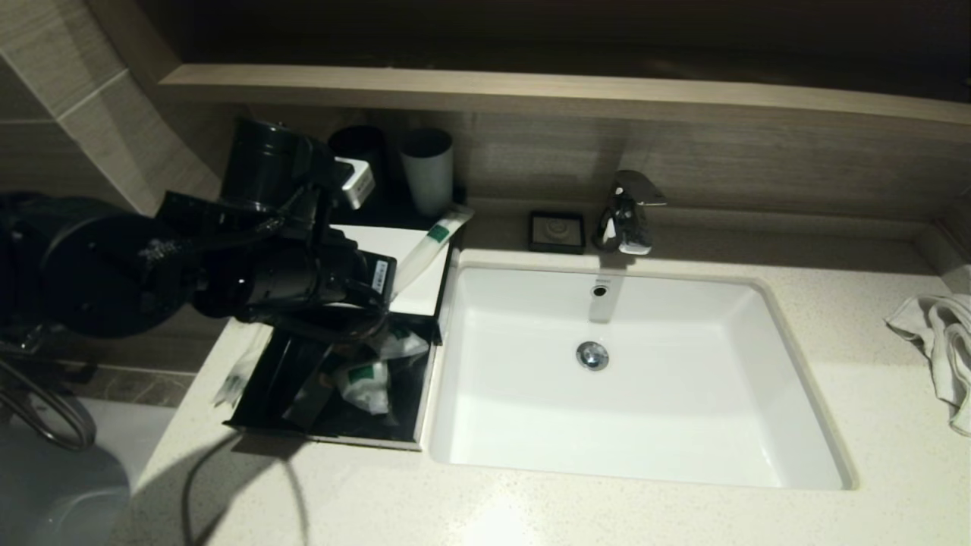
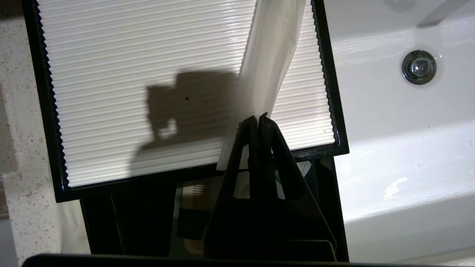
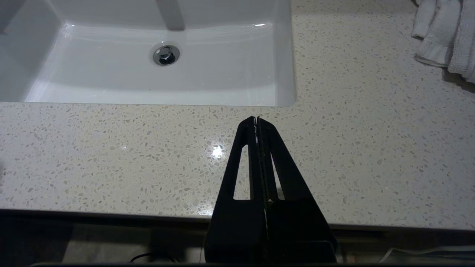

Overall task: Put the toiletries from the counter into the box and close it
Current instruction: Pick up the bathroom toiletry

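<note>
One long slim translucent white sachet [image 2: 272, 55] is pinched in the closed left claw [image 2: 258, 120]. It slants across the flat black box's ribbed white top [image 2: 148, 48], above the pulled-out drawer [image 1: 410, 402].

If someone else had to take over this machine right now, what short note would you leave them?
Left gripper: shut on a long sachet lying across the box top.
Right gripper: shut, holding nothing, idle over the counter.
Done: drawer is pulled out, with at least two short sachets inside.
Left: drop the long sachet in, check for others, push the drawer shut.
</note>
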Motion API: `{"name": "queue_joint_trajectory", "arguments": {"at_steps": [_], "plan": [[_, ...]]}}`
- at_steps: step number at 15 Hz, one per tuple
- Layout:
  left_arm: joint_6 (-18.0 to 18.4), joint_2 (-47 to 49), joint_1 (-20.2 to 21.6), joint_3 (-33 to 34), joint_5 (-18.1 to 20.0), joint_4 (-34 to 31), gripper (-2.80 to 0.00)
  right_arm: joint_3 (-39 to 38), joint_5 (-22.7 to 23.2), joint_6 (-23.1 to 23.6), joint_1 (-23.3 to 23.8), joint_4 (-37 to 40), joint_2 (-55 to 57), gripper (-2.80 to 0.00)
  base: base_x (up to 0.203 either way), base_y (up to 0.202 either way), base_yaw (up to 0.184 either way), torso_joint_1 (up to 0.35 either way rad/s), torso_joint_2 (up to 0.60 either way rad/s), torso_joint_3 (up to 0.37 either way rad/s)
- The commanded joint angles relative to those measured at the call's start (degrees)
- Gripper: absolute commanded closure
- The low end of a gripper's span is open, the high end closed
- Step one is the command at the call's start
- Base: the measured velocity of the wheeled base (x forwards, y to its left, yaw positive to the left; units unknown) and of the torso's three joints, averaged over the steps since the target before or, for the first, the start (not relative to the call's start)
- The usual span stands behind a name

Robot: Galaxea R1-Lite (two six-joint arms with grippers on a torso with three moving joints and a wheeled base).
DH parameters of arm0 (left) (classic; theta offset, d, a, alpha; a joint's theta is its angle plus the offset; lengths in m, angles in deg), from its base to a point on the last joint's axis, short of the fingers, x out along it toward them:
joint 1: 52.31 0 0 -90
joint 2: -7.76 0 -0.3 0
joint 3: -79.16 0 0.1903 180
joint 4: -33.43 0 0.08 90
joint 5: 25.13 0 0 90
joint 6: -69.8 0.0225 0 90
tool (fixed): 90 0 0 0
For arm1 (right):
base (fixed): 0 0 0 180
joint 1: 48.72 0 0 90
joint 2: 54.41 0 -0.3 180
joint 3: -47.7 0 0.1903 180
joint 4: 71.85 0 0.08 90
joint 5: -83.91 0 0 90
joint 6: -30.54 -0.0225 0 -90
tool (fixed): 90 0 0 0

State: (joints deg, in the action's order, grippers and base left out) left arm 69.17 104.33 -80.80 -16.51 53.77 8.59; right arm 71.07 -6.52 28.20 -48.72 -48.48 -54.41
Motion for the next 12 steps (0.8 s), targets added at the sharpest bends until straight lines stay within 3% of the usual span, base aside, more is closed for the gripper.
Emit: {"name": "queue_joint_trajectory", "arguments": {"at_steps": [1, 2, 3, 9, 12], "plan": [[-0.08, 0.29, 0.01, -0.21, 0.19, 0.48, 0.0, 0.0, 0.0, -0.03, 0.0, 0.0, 0.0, 0.0, 0.0, 0.0, 0.0, 0.0, 0.0, 0.0], [-0.08, 0.34, 0.1, -0.16, 0.43, 0.86, 0.0, 0.0, 0.0, -0.03, 0.0, 0.0, 0.0, 0.0, 0.0, 0.0, 0.0, 0.0, 0.0, 0.0], [-0.08, 0.38, 0.02, -0.21, 0.47, 1.04, -2.8, 0.0, 0.0, -0.03, 0.0, 0.0, 0.01, 0.0, 0.0, 0.0, 0.0, 0.0, 0.0, 0.0], [0.89, 0.38, 0.76, 0.28, 2.36, 1.21, -2.8, 0.0, 0.0, -0.03, 0.0, 0.0, 0.0, 0.0, 0.0, 0.0, 0.0, 0.0, 0.0, 0.0], [2.94, 0.12, 1.68, 1.6, 6.1, 1.21, -2.8, 0.0, 0.0, -0.03, 0.0, 0.0, 0.0, 0.0, 0.0, 0.0, 0.0, 0.0, 0.0, 0.0]]}}
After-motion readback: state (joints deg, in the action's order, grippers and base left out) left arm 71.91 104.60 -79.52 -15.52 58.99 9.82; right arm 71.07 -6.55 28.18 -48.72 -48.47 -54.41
